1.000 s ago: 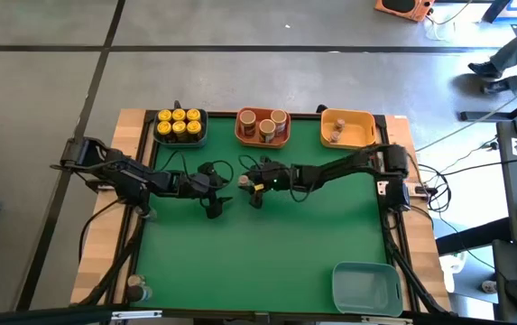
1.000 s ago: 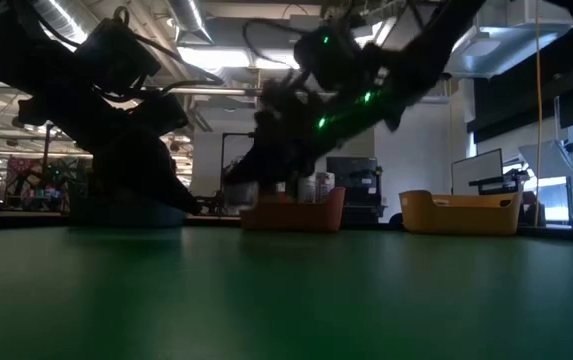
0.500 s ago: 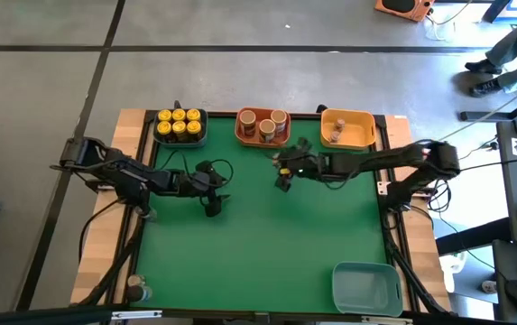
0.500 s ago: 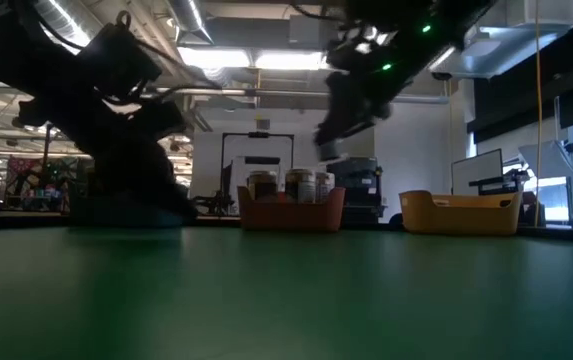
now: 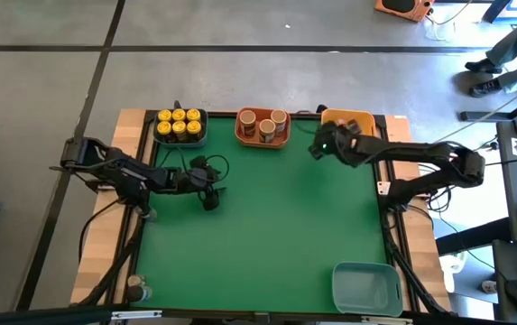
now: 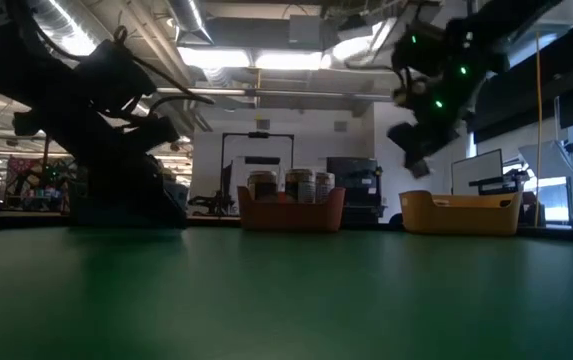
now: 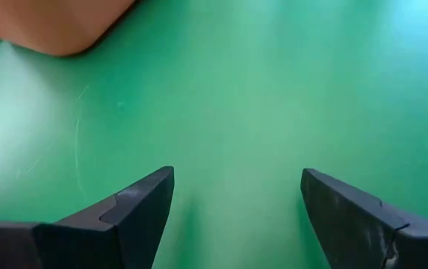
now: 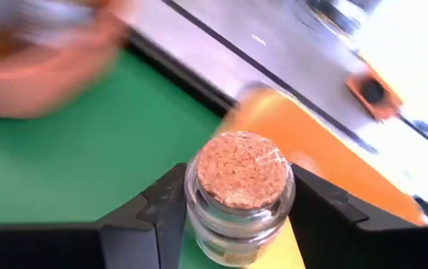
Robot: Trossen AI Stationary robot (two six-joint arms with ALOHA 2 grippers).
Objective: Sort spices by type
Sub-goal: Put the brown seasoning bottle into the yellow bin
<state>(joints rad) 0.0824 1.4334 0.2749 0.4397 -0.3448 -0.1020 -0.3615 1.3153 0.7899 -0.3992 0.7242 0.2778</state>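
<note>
The right tool (image 8: 236,217) grips an unlabelled cork-topped jar (image 8: 240,196).

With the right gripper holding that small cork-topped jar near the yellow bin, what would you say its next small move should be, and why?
Probably carry on a little further until it is over the yellow bin, then lower. The right gripper holds the cork-topped jar between its fingers, and in the high view it sits at that bin's near-left edge, not yet clearly over the inside. The left gripper waits open over the mat.

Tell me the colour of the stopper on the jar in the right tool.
Speckled tan cork stopper on a clear glass jar; it shows best in the right wrist view.
</note>
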